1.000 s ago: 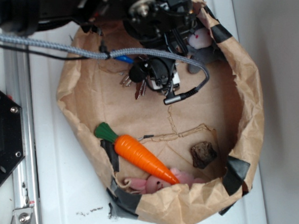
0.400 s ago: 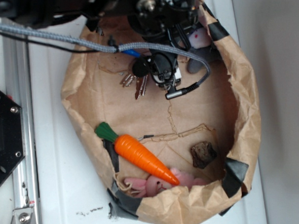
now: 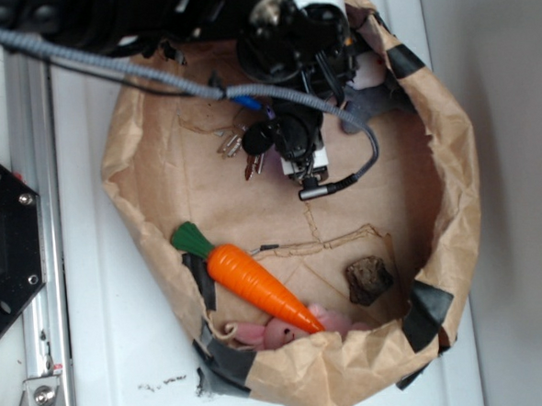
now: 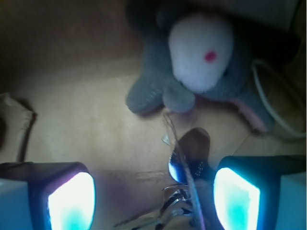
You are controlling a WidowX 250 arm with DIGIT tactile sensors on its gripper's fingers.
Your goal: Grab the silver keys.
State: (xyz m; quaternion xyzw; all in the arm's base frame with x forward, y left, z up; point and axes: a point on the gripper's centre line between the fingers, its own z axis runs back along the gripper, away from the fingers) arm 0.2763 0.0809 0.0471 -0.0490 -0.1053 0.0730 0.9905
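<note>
The silver keys (image 4: 181,203) lie on the brown paper floor between my fingers, close to the right pad (image 4: 237,201), with their copper-brown fob (image 4: 195,145) just beyond. My gripper (image 4: 154,203) is open, and the left pad (image 4: 72,201) is well clear of the keys. In the exterior view the gripper (image 3: 298,155) hangs low at the back of the paper bag (image 3: 457,201), and the keys (image 3: 236,146) stick out to its left, partly hidden under the arm.
A grey and white plush toy (image 4: 196,62) lies just past the keys. Near the bag's front are an orange toy carrot (image 3: 257,282), a pink plush (image 3: 283,332) and a brown chunk (image 3: 368,280). A grey cable (image 3: 343,176) loops beside the gripper.
The gripper has shifted slightly over the keys and stays open. The bag's rim has wobbled a little; the keys lie where they were.
</note>
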